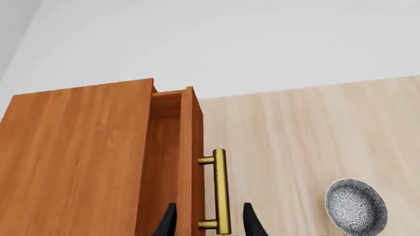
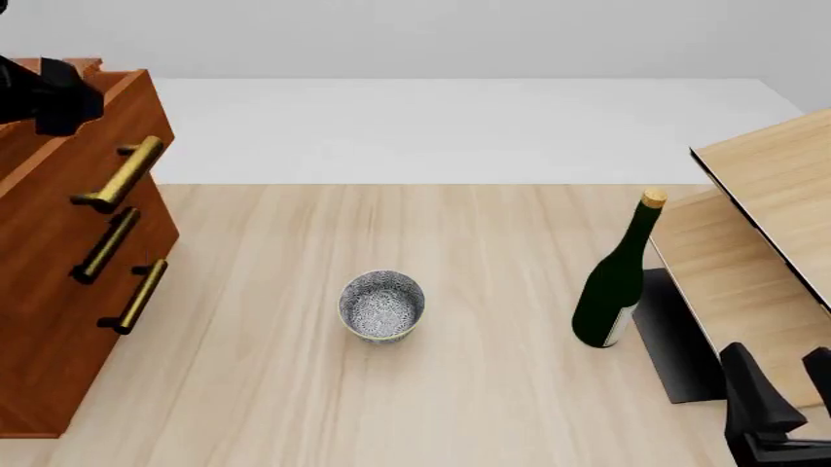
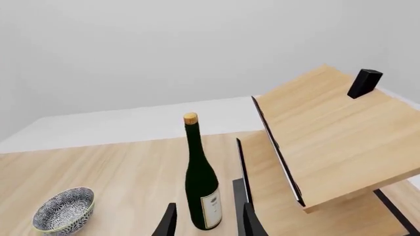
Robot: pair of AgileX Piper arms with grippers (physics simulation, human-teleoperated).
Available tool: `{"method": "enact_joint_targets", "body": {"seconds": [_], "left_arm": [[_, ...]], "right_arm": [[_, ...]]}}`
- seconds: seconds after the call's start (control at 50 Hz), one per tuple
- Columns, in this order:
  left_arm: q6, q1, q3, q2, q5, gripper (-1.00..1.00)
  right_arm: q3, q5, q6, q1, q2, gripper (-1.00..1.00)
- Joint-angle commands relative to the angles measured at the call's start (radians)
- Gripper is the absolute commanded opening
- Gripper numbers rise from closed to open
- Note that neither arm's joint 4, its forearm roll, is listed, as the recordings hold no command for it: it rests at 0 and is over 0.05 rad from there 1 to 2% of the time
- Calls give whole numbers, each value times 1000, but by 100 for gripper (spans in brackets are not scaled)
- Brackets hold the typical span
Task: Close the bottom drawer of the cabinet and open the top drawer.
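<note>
The reddish-brown cabinet (image 2: pixel 39 321) stands at the table's left edge, its three brass handles facing right. The top drawer (image 2: pixel 146 112) is pulled out a little; in the left wrist view its front (image 1: pixel 186 162) stands off the cabinet body (image 1: pixel 72 162) with a gap behind it. The bottom drawer (image 2: pixel 91 350) sits flush with the middle one. My left gripper (image 1: pixel 208 219) is open, its fingers on either side of the top drawer's brass handle (image 1: pixel 221 191) without touching it; in the front view it (image 2: pixel 53 97) hangs by the cabinet's top. My right gripper (image 2: pixel 785 389) is open and empty at the front right.
A patterned bowl (image 2: pixel 381 305) sits mid-table. A dark green bottle (image 2: pixel 617 282) stands at the right, straight ahead of the right gripper (image 3: pixel 206 221). Pale light-wood furniture (image 2: pixel 766 224) with a tilted top fills the right edge.
</note>
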Motion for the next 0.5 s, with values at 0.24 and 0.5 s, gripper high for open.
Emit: {"method": "enact_joint_targets", "body": {"seconds": [0.24, 0.5], "left_arm": [[-25, 33, 92, -26, -42, 100], [-30, 51, 128, -40, -56, 100]], "right_arm": [[-2, -9, -8, 4, 10, 100], [-1, -1, -14, 6, 1, 100]]}}
